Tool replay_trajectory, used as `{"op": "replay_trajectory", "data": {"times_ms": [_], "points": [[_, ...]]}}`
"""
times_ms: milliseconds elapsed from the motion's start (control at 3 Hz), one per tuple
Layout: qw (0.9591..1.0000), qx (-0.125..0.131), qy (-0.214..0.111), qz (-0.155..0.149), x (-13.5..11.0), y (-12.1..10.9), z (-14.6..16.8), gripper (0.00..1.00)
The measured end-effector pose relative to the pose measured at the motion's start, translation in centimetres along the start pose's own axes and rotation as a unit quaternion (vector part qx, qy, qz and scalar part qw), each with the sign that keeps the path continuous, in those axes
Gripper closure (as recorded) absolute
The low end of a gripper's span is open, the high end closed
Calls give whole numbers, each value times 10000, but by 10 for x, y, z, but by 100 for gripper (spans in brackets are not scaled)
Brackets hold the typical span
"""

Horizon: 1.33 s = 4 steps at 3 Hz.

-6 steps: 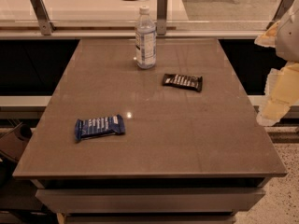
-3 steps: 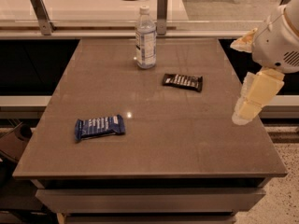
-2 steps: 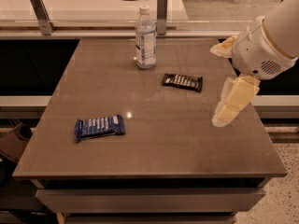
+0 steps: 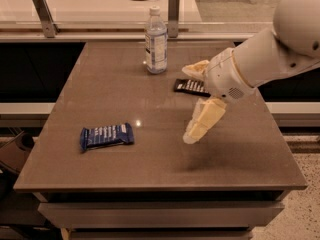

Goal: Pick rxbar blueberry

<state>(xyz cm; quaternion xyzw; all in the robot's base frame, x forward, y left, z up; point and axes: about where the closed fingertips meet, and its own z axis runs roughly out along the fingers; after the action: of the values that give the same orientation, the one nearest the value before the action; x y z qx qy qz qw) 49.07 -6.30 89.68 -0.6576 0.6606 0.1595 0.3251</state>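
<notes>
You'll find the flat rectangular bar in a shiny blue wrapper with white lettering (image 4: 106,136) lying on the smooth brown table (image 4: 150,176), front left. It is well apart from the gripper (image 4: 187,104), which hovers right of centre with its cream fingers (image 4: 205,116) spread wide, holding nothing. Behind it sit a partly hidden black-wrapped bar (image 4: 188,86) and an upright clear plastic bottle (image 4: 156,41).

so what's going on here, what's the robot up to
A one-armed robot is after the rxbar blueberry, which lies flat near the front left of the table, untouched. The arm reaches in from the right, and its gripper hovers over the middle of the table, to the right of that bar and apart from it. A black-wrapped bar lies partly hidden behind the arm, and a water bottle stands upright at the back.
</notes>
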Motion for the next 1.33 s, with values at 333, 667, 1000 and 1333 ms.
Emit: {"op": "replay_trajectory", "data": {"times_ms": [333,667,1000,1333], "points": [[9987,-98,-492,-117,-19,5,27,0],[9979,-86,-623,-144,-38,15,48,0],[9989,-220,-425,-11,-51,20,65,0],[9983,-495,-259,172,-60,24,81,0]]}}
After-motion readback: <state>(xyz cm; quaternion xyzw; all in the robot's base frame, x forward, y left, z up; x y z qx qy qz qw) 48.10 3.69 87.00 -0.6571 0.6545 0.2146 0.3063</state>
